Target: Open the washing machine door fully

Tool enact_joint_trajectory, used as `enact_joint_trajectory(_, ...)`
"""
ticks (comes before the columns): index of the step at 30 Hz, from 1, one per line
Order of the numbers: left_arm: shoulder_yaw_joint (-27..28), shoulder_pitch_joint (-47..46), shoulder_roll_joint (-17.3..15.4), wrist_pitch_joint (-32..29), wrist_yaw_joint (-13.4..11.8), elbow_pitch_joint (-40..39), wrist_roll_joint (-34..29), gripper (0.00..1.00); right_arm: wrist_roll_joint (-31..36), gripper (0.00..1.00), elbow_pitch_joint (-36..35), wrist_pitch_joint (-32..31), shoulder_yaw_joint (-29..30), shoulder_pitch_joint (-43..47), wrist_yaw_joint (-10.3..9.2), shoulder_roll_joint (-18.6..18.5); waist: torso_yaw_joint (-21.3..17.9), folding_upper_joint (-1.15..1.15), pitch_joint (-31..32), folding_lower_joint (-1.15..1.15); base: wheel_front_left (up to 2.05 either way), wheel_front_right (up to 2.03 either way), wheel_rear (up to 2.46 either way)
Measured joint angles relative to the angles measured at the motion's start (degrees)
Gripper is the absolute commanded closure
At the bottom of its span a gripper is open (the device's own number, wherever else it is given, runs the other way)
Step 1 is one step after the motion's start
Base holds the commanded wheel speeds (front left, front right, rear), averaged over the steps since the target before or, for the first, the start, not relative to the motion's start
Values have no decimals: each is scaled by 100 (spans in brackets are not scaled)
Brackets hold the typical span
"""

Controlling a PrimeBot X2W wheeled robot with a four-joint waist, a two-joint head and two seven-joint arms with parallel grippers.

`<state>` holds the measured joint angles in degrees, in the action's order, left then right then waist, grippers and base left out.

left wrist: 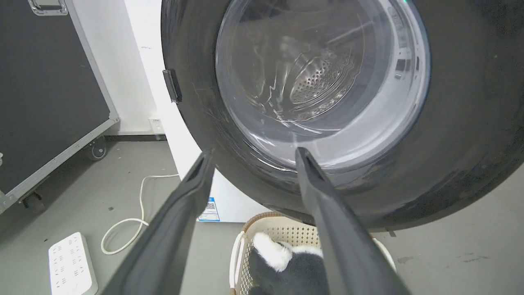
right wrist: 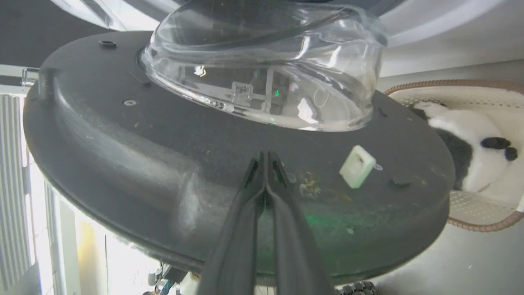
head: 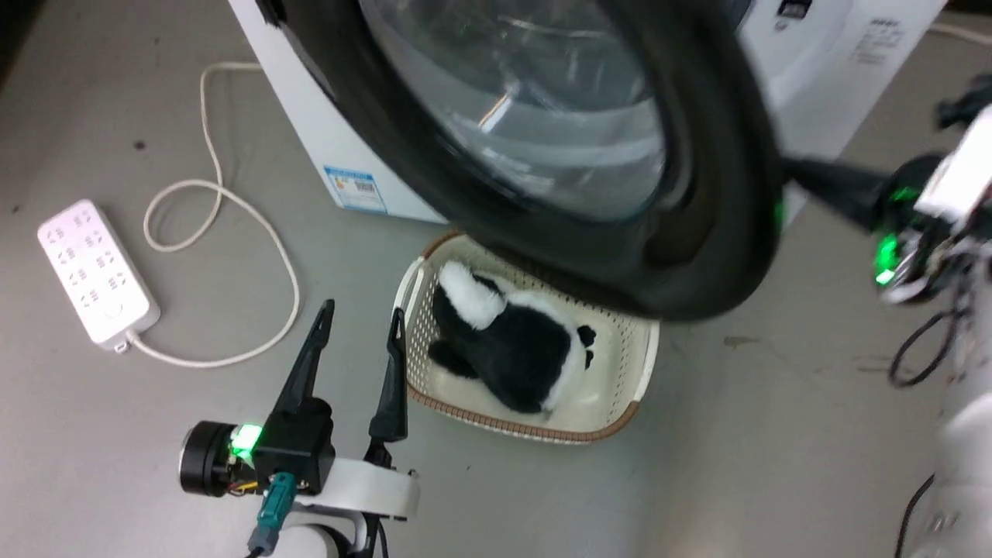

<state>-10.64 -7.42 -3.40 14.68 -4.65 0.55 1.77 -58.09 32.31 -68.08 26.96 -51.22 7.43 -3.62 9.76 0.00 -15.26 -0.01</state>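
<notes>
The white washer [head: 329, 147] stands on the grey floor [head: 775, 465] at the top of the head view, with a blue label low on its front. Its door [head: 721, 194] stands swung well out from the front, and the black ring hangs over the far rim of the basket. Through the clear centre the left wrist view shows the perforated steel drum. The right wrist view looks at the door's inner face, where the glass bowl [right wrist: 266, 78] bulges out.

A black case [left wrist: 49, 90] with metal edges and castors stands to one side of the washer.

A cream basket [head: 620, 380] with a brown rim sits on the floor just before the washer. A black and white plush panda [head: 527, 349] lies inside it.

A white power strip [head: 97, 271] lies on the floor well apart from the basket, and its pale cable [head: 204, 108] loops toward the washer.

The left tool [head: 363, 308] hovers over the floor just beside the basket's near corner. Its fingers are spread wide and hold nothing, and they point at the door's outer face without touching it.

The right tool [right wrist: 265, 157] has its fingers pressed together with nothing between them. The tips lie against the door's inner face, beside the bowl.

A small pale latch tab [right wrist: 357, 166] sticks out of that face near the tips.
</notes>
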Motion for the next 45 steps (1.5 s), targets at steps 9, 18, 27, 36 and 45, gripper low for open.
enact_joint_trajectory(9,-168,369,-46,0,171,105,-11,0,-1778,100,-533,411,-2525,1554,0,42,-85,0,465,-1,0,0,0)
enact_joint_trajectory(18,-270,658,-57,1,229,144,-11,0,-2471,100,-1101,1261,-4210,2309,0,65,-9,0,622,1,0,0,0)
enact_joint_trajectory(27,-26,669,-82,1,172,84,16,0,-2064,0,-1457,2186,-3997,2344,0,24,-137,0,653,1,0,0,0)
enact_joint_trajectory(36,391,715,-100,1,179,29,253,0,-238,0,-2631,4418,-3549,2657,0,-793,-510,0,760,1,0,0,0)
enact_joint_trajectory(45,987,1120,-96,1,292,-32,463,0,3734,0,-2761,8047,-3249,3784,1,-1184,-1084,0,1128,1,0,0,0)
